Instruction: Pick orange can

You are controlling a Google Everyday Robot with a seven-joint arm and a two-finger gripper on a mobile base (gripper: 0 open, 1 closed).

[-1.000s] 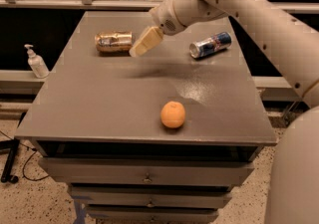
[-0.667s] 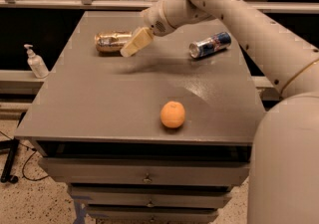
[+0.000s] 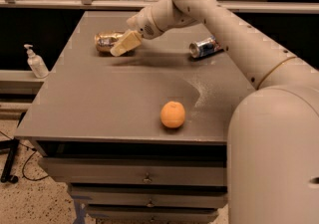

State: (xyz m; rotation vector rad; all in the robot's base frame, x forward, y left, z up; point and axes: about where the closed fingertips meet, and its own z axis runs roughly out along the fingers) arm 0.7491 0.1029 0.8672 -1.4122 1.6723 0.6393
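The orange can (image 3: 106,41), shiny gold-orange, lies on its side at the back left of the grey table (image 3: 99,98). My gripper (image 3: 123,45), with pale cream fingers, hangs at the can's right end and overlaps it in the view. Whether it touches the can I cannot tell. My arm reaches in from the right across the table's back.
A blue-and-silver can (image 3: 203,47) lies on its side at the back right. A round orange fruit (image 3: 172,114) sits near the front edge. A white pump bottle (image 3: 35,61) stands on a ledge left of the table. Drawers are below the tabletop.
My gripper has moved left and slightly down, from right of the orange can to its right end. The cans and the fruit have not moved.
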